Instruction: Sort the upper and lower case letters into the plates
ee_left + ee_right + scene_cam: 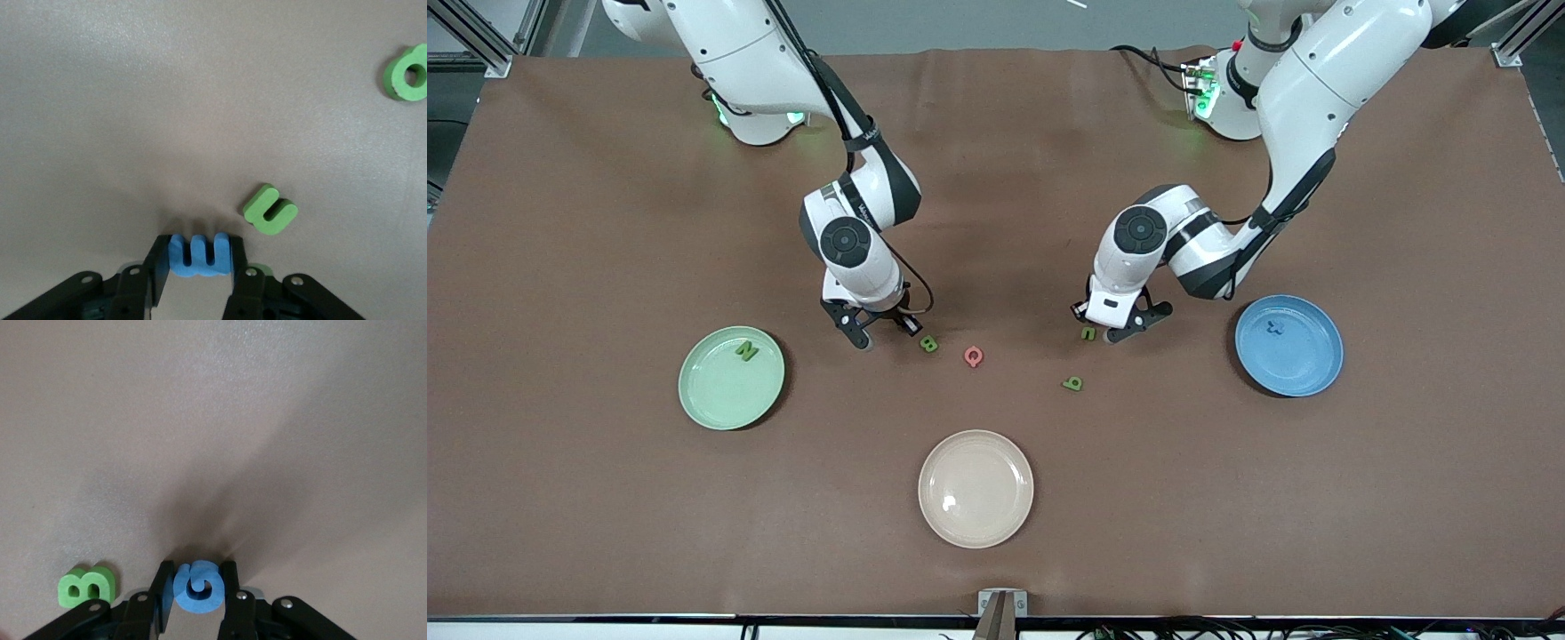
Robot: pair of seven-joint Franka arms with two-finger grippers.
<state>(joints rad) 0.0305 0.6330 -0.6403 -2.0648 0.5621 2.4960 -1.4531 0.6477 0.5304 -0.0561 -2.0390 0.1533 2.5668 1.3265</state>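
Note:
My left gripper point(200, 261) is shut on the blue m point(200, 255), low over the table and next to the green n point(270, 210). The green b/q shape point(407, 73) lies apart from them. My right gripper point(198, 592) is shut on the blue G point(198, 587), low over the table beside the green B point(87, 587). In the front view the right gripper point(885, 331) is by the B point(929, 344) and the left gripper point(1107, 326) is by the n point(1088, 333). The pink Q point(973, 356) and the b/q shape point(1072, 383) lie between the two grippers. The mint plate point(720, 396) holds the green N point(746, 351). The blue plate point(1303, 364) holds the blue x point(1276, 326).
A cream-beige plate point(975, 488) sits empty nearer to the front camera than the loose letters. The brown mat point(605, 222) covers the whole table.

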